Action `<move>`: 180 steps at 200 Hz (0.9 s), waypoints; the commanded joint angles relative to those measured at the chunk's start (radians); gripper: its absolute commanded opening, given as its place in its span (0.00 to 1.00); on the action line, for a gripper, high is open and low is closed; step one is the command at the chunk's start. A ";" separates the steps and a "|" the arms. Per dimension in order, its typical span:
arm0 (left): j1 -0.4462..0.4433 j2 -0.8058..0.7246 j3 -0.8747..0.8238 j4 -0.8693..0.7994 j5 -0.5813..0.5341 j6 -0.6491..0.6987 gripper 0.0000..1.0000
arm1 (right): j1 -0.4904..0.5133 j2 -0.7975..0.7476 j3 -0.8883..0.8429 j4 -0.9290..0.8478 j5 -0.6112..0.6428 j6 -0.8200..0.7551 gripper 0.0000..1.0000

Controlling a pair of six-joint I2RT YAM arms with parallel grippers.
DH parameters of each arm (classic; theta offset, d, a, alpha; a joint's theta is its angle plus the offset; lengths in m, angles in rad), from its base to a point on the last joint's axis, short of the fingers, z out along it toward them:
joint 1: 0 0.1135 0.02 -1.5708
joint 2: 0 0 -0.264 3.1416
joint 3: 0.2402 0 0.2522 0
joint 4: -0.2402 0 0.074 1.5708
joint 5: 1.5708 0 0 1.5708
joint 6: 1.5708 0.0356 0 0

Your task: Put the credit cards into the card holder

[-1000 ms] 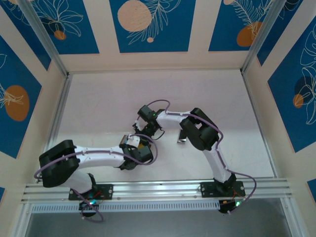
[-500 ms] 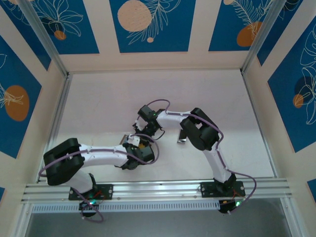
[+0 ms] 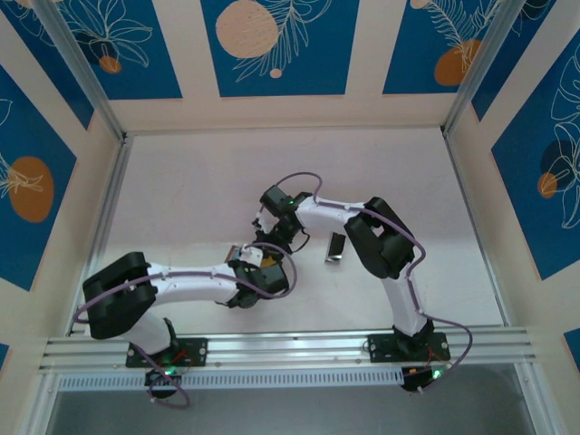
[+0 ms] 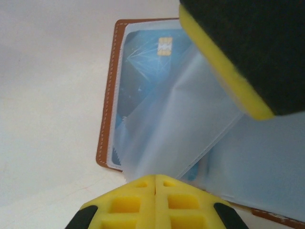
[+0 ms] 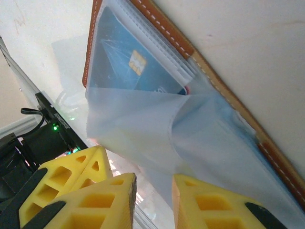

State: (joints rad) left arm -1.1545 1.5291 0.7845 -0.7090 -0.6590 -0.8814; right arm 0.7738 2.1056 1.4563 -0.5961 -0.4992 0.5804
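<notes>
Yellow-padded fingers of the left gripper [image 4: 156, 180] are pressed together, pinching the free edge of a raised clear sleeve [image 4: 181, 129] of the card holder [image 4: 106, 95]. The right gripper [image 5: 154, 183] hovers close over the same sleeve, its jaws narrowly parted. Both arms bend inward and low over the card holder, which lies open beneath them with a blue credit card [image 4: 143, 62] in an inner pocket. Near the card holder, on the right arm's side, lies a narrow dark piece [image 3: 335, 247]. The pale table [image 3: 199, 181] is walled by cream panels with blue floral prints [image 3: 272, 45].
</notes>
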 commanded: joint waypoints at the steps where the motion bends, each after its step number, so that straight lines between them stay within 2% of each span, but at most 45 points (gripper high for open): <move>1: -0.011 0.014 0.028 0.037 0.057 0.035 0.00 | -0.017 -0.065 -0.001 -0.035 -0.003 -0.025 0.27; 79: -0.010 0.026 0.106 0.063 0.100 0.049 0.00 | -0.123 -0.212 -0.164 0.012 0.028 0.002 0.27; 149: 0.048 -0.048 0.010 0.205 0.237 -0.060 0.00 | -0.070 -0.187 -0.192 0.035 0.062 0.036 0.27; 180: 0.069 -0.092 -0.024 0.198 0.222 -0.094 0.00 | -0.068 -0.191 -0.201 0.038 0.081 0.042 0.27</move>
State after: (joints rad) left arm -1.1069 1.4853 0.7910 -0.5289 -0.4515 -0.9218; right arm 0.7048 1.9087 1.2690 -0.5606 -0.4274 0.6056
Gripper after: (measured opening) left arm 0.041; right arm 0.268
